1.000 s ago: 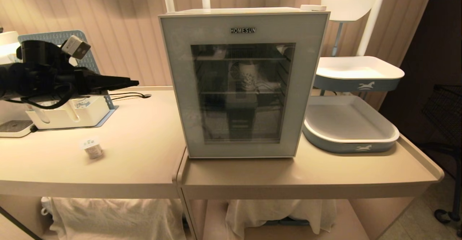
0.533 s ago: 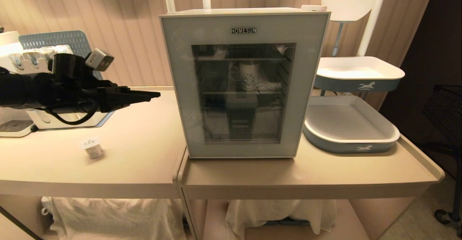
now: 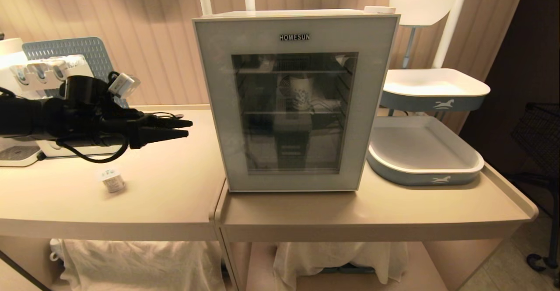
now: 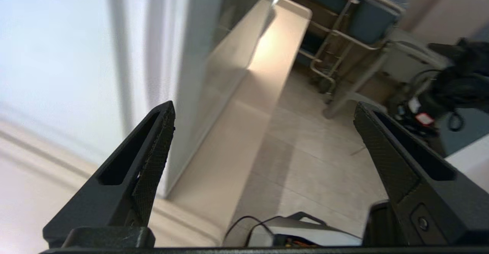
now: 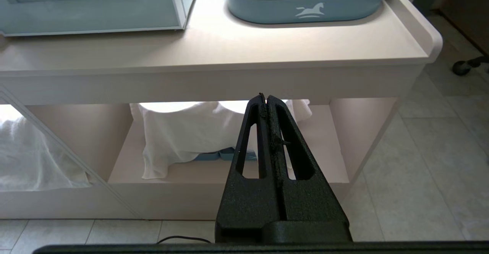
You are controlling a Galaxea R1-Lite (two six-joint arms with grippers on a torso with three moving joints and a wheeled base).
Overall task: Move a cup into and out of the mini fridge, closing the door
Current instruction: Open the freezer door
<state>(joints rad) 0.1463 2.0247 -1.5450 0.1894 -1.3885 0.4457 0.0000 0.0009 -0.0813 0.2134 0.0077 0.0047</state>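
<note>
On the pale beige worktop [image 3: 175,181], between eight and nine o'clock from the fridge, stands the tiny squat white tub-like cup [image 3: 112,180] with a flat white top bearing small marks, upright and alone, touched by nothing. It looks light and thin-walled, probably easy to tip or crush, and its smooth sides may slip; the sensible hold is a gentle pinch across the middle of its body, below the flat lid. The boxy white countertop mini fridge [image 3: 295,100] with HOMESUN lettering sits at the worktop's centre, its pale grey-blue glass-fronted door [image 3: 372,107] shut flush; a taller patterned paper cup [image 3: 301,93] shows dimly on a wire shelf inside.

The left end effector [image 3: 188,128] hovers above the worktop at nine o'clock from the fridge, near its side wall, fingers spread wide and empty, and well above and beyond the cup. The right end effector [image 5: 266,98] is parked low in front of the worktop, fingers pressed together on nothing.

The head view alone shows the cup and the whole closed door front. The left wrist view shows the fridge's white side wall [image 4: 76,55] close by one finger, but no cup. The right wrist view shows the white cloth [image 5: 179,131] on the lower shelf and the blue-and-white oval tray [image 5: 305,5].
</note>
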